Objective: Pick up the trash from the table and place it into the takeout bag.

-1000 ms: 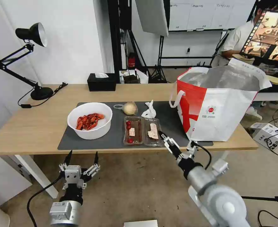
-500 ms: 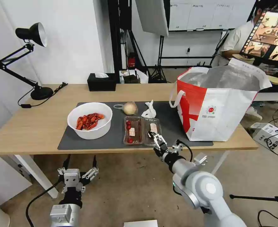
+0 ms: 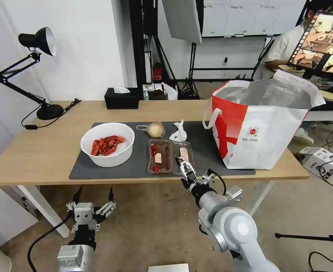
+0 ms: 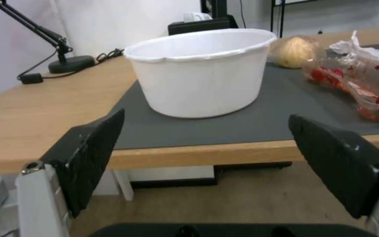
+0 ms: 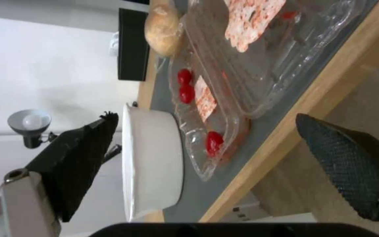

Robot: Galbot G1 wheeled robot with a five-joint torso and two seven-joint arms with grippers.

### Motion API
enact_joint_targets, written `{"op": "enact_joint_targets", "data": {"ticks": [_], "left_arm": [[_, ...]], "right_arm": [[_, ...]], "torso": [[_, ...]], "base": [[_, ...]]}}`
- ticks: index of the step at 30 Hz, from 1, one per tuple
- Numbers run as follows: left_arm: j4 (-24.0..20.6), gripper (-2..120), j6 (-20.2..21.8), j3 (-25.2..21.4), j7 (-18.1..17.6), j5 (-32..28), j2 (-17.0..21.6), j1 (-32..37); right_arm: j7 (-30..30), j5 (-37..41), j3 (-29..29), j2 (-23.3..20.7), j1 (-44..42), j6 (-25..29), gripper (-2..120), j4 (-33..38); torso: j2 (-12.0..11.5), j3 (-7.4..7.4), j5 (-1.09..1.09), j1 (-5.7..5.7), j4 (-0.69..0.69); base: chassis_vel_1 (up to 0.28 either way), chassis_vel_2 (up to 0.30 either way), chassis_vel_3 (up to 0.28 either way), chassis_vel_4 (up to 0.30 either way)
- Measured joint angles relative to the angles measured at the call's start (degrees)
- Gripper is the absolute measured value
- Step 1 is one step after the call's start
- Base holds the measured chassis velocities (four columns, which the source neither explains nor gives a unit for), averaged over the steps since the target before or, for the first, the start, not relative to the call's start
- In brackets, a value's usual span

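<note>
You have four pieces of trash on the counter, all lying on its single dark grey rectangular mat, smooth and matte over the light wood. At about nine o'clock on the mat sits one round white bowl with plain, slightly flaring walls, holding a heap of glossy red crayfish shells. Near the mat's middle lies one clear plastic hinged tray, opened flat into two ribbed shallow halves: you can count three red cherry tomatoes in the half nearer the bowl, plus one paper scrap there and a larger speckled scrap in the other half. Toward twelve o'clock from the tray rest one beige ball in crinkled clear wrap and, just beside it, one crumpled white tissue standing in a peak. At three o'clock, on the mat's end, stands the one takeout bag, boxy white-and-red with a silver foil lining, white loop handles and a small round logo, its mouth open. Your right claw hovers at the counter's near edge, over the tray's near end, its black textured fingers spread wide and pinching nothing. Your left claw hangs below the counter edge at six o'clock from the bowl, fingers likewise spread apart.
</note>
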Motion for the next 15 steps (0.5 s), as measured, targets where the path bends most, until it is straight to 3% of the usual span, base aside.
{"op": "enact_joint_targets", "data": {"ticks": [15], "left_arm": [[-0.38, 100, -0.01, -0.74, -0.05, -0.06, 0.0, 0.48]], "right_arm": [[1.34, -0.11, 0.08, 1.92, 1.89, 0.37, 100, -1.62]], "torso": [[0.0, 0.0, 0.0, 0.0, 0.0]], "base": [[0.0, 0.0, 0.0, 0.0]]}}
